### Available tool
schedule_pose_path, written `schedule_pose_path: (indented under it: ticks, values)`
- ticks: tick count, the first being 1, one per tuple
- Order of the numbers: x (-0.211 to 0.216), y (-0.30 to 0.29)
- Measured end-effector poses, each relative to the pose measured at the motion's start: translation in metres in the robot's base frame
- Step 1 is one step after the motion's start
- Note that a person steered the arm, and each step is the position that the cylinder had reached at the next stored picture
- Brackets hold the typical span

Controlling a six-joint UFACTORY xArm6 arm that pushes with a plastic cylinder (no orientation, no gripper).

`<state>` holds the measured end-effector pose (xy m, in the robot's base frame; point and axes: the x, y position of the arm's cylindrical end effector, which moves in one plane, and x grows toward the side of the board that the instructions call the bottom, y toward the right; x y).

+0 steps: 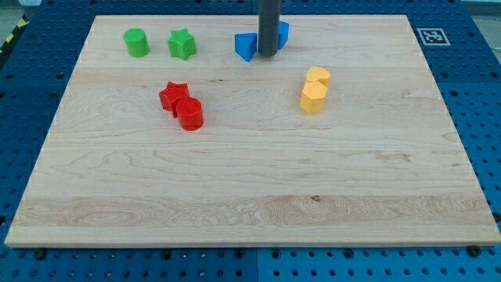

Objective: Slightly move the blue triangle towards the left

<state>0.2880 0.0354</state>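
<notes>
The blue triangle [246, 45] lies near the view's top, a little left of centre. My rod comes down from the top edge and my tip [267, 55] rests on the board just right of the triangle, touching or nearly touching it. A second blue block [282, 33] sits behind the rod on its right, mostly hidden, so its shape is unclear.
A green cylinder [136, 42] and a green star [182, 44] stand left of the triangle. A red star [173, 95] and a red cylinder [189, 114] touch lower left. Two yellow blocks [315, 89] touch at the right. The wooden board [250, 196] lies on a blue pegboard.
</notes>
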Motion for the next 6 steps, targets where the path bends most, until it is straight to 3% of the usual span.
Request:
schedule_pose_path:
  ticks: [2,6]
  values:
    - [-0.008,0.005]
    - [-0.008,-0.068]
